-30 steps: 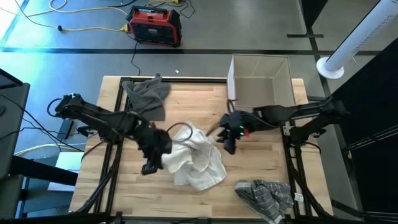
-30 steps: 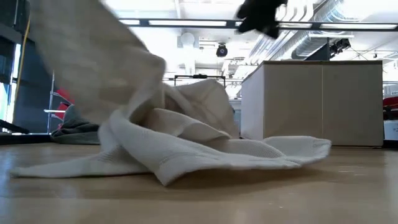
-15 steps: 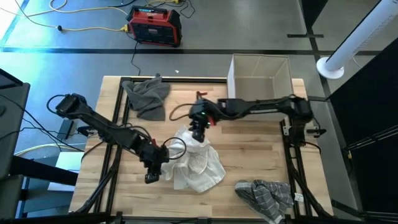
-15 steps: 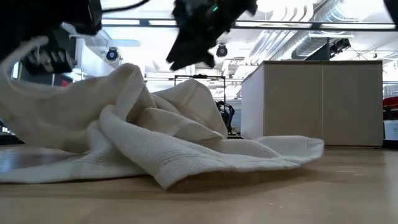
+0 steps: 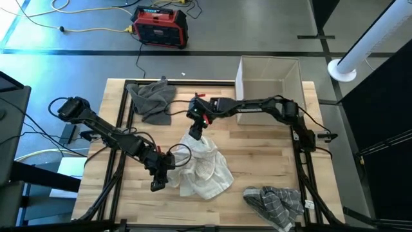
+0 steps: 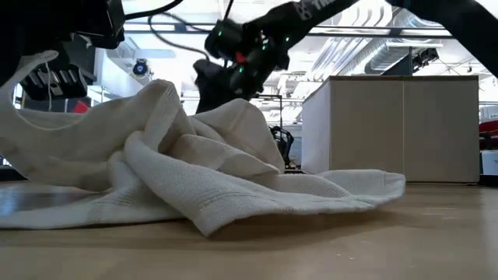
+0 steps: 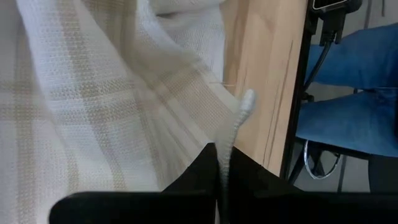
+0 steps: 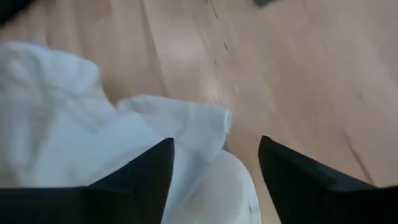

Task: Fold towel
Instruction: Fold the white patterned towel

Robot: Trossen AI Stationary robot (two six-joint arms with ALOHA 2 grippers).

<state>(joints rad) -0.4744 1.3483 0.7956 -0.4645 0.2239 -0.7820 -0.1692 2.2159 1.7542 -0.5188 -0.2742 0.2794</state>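
High view frames the wooden surface (image 5: 257, 154) from above. Nearest the front edge, toward the right corner, a grey striped cloth (image 5: 275, 201) is seen, partly cut off by the picture's lower border. Just behind it, near the middle of the surface, the white towel (image 5: 201, 166) is piled in a crumpled heap, so its corners and hems are mostly buried in its own folds. At the heap's left side the left pincer (image 5: 162, 169) is placed; in the left wrist view a thin fold of the towel (image 7: 231, 149) is seen clamped between its closed fingers, and the fingertips themselves are in plain sight. At the heap's far side the right pincer (image 5: 196, 129) is held just above the towel with its fingers (image 8: 143, 174) spread wide and nothing between them; a towel corner (image 8: 193, 124) is seen lying under the gap. In the low view much of the left side is blocked by the dark left arm. Bare wood is left open to the right of the heap and along the left front. Farther back, a dark grey cloth (image 5: 153, 98) is bunched at the far left corner, and an open cardboard box (image 5: 270, 82) is set at the far right corner.
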